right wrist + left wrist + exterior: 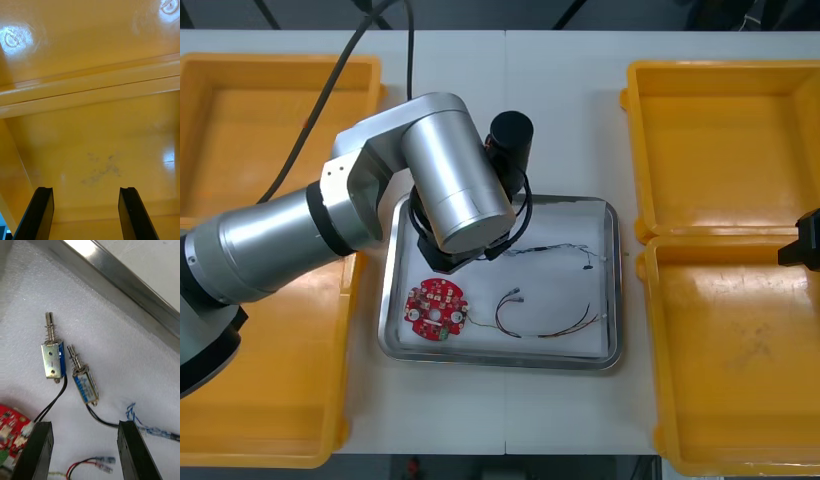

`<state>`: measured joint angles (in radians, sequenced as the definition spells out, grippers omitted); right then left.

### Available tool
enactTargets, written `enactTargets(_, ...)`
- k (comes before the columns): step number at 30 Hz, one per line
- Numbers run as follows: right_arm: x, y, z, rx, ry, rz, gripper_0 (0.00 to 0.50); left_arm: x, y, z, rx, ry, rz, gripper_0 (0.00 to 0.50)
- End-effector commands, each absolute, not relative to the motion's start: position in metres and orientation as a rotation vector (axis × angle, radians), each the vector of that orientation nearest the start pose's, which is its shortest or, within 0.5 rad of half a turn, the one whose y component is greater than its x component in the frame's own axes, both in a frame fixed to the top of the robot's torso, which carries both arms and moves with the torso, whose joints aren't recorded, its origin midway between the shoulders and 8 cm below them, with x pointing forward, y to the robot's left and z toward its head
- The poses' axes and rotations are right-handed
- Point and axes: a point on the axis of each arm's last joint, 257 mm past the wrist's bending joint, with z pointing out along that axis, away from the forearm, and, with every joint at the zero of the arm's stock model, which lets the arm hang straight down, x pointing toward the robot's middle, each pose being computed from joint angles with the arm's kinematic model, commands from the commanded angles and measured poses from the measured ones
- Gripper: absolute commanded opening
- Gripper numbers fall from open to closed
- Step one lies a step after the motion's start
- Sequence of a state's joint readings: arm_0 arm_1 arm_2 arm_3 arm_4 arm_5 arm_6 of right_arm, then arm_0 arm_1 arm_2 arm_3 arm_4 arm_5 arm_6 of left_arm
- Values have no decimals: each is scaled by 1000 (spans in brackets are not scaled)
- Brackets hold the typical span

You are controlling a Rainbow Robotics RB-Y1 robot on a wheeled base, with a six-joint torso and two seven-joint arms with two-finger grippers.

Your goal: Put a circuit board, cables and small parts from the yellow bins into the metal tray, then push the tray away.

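The metal tray (611,290) lies at the table's centre, white inside. In it are a round red circuit board (437,308), a red and yellow cable (546,327) and a twisted blue and white cable (558,248). My left arm (450,190) hangs over the tray's far-left part. My left gripper (85,452) is open just above the tray floor. Two small metal parts (52,359) (84,381) with black leads lie ahead of its fingers, untouched. My right gripper (85,213) is open and holds nothing above a yellow bin's floor (97,150).
Two yellow bins (280,100) stand left of the tray, and two more (725,140) stand right of it. The tray's shiny rim (123,285) runs just beyond the metal parts. My right arm's black end (802,243) shows at the right edge.
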<state>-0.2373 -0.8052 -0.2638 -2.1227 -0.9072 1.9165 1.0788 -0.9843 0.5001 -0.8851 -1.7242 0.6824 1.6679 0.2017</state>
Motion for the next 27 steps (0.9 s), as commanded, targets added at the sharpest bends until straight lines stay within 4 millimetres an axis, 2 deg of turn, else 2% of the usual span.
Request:
enactTargets(1,382,-371,-147,201,2678,42,500,474,61,-144,-820,2500,-287,500)
enactTargets(2,382,-371,-147,201,2678,42,500,473,64,-123,-803,2493,-318,500)
enactTargets(5,382,-371,-147,201,2678,42,500,471,76,-90,-783,2483,-346,500)
enactTargets(7,382,-371,-147,201,2678,42,500,465,98,-64,-767,2478,-341,500)
enactTargets(8,382,-371,-147,201,2678,42,500,464,105,-58,-757,2476,-330,500)
enactTargets(11,382,-371,-147,201,2678,42,500,454,145,-35,-701,2491,-275,500)
enactTargets(16,381,-364,-152,183,2694,54,500,442,193,-23,-582,2536,-170,500)
enactTargets(20,388,-357,-143,118,2683,23,500,438,225,-22,-492,2575,-130,500)
enactTargets(26,396,-328,-142,-18,2694,20,500,435,275,-36,-383,2599,-73,500)
enactTargets(27,398,-324,-140,-36,2692,20,500,435,278,-38,-371,2601,-71,500)
